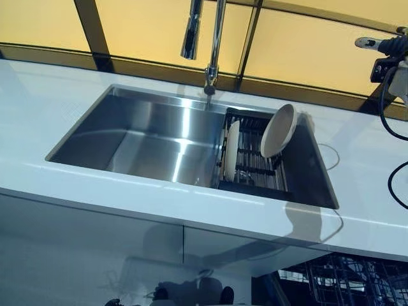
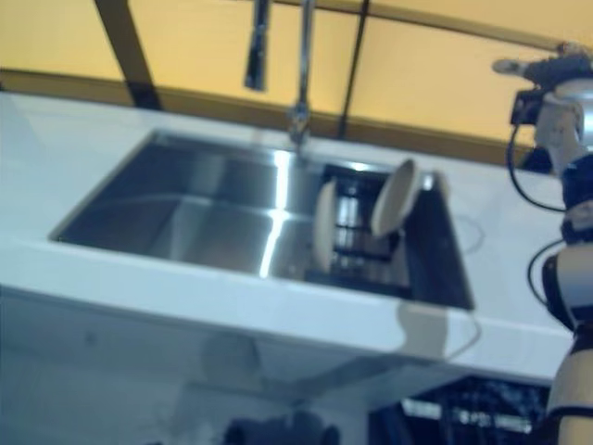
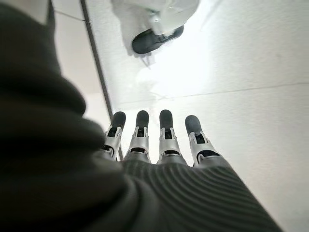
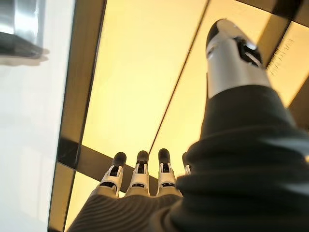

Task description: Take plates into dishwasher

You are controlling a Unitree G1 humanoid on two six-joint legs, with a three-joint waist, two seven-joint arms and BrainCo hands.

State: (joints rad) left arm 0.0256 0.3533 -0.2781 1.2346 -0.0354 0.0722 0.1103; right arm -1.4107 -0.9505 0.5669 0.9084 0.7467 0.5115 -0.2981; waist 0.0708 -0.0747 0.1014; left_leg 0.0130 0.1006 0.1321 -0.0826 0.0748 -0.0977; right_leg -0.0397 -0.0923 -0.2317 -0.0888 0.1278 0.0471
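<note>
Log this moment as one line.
plates: two in sink rack | left hand: open, idle | right hand: open, raised, empty

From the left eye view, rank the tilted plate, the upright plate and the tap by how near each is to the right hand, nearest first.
The right hand is raised at the far right, above the counter, fingers straight.
1. Tilted plate, leaning at the right end of the rack in the sink.
2. Upright plate, at the rack's left end.
3. Tap, behind the sink, roughly level with the upright plate; those two are too close to call.
</note>
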